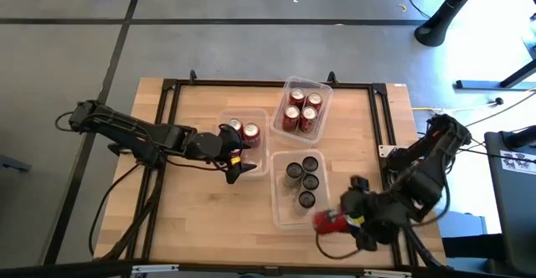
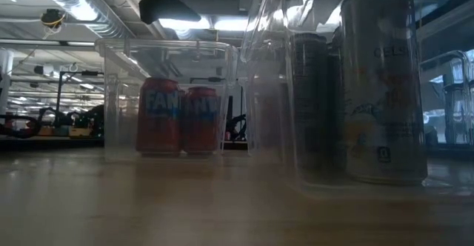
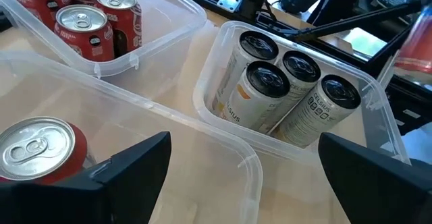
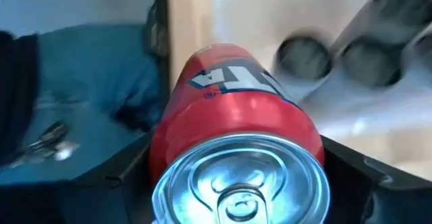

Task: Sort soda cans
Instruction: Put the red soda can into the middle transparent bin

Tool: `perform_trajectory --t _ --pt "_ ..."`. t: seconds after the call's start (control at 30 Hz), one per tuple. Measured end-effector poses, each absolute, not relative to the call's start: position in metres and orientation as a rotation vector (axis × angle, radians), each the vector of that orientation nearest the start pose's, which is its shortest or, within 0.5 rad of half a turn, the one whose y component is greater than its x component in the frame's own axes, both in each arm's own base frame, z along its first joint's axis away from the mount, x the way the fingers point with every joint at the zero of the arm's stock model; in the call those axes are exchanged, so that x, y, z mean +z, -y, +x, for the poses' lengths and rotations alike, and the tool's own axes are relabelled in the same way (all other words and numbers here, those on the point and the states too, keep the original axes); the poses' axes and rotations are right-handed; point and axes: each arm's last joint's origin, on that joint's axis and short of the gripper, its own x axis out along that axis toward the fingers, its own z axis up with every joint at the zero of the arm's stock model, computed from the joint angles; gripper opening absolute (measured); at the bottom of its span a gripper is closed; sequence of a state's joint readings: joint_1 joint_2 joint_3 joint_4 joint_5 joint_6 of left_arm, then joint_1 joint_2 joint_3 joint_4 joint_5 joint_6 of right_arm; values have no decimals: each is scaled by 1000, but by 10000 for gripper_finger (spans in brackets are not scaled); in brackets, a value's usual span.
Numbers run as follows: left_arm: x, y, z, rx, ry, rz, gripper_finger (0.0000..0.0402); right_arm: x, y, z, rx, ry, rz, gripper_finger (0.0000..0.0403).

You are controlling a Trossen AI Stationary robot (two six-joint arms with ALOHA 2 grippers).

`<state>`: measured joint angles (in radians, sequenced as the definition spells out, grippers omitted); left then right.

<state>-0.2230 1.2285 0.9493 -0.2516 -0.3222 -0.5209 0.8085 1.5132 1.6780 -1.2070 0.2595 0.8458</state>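
Note:
My right gripper (image 1: 333, 221) is shut on a red soda can (image 1: 325, 221) at the table's near right, beside the clear bin (image 1: 279, 213) holding four dark cans (image 1: 303, 182). My left gripper (image 1: 239, 157) hovers open over the middle bin (image 1: 261, 162), where two red cans (image 1: 243, 131) stand upright. One of these cans (image 3: 37, 150) shows just past its left finger (image 3: 128, 177). The far bin (image 1: 322, 85) holds several red cans (image 1: 301, 110), all upright. My right gripper pinches the red can's side wall (image 4: 165, 150) between its two fingers (image 4: 121, 173), near the can's silver top end (image 4: 239, 183). The can lies along the fingers, top toward the wrist and bottom pointing away. It hangs tilted, clear of the table.
A black frame (image 1: 172, 127) runs around the wooden table top. The three clear bins crowd the middle. Bare wood (image 1: 201, 215) lies along the near left. In the low view the red-can bin (image 2: 178, 116) stands behind the dark-can bin (image 2: 378, 83).

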Motion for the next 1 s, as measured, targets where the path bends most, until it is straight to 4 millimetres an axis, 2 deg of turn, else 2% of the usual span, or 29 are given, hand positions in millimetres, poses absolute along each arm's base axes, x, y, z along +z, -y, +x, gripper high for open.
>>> perform_trajectory --t 0.3,0.43,0.63,0.87,1.0 --pt "293 51 261 223 -475 -356 359 387 -152 240 -116 -867 -86 288" --pt "294 50 261 246 -466 -340 330 388 -126 255 -212 -849 -167 288" --pt "300 49 258 264 -429 -318 227 383 -101 286 -249 -831 -247 296" --pt "305 48 259 263 -386 -222 75 364 -90 322 -196 -844 -302 289" --pt "301 46 257 316 -419 -171 12 355 -82 338 -188 -842 -317 289"
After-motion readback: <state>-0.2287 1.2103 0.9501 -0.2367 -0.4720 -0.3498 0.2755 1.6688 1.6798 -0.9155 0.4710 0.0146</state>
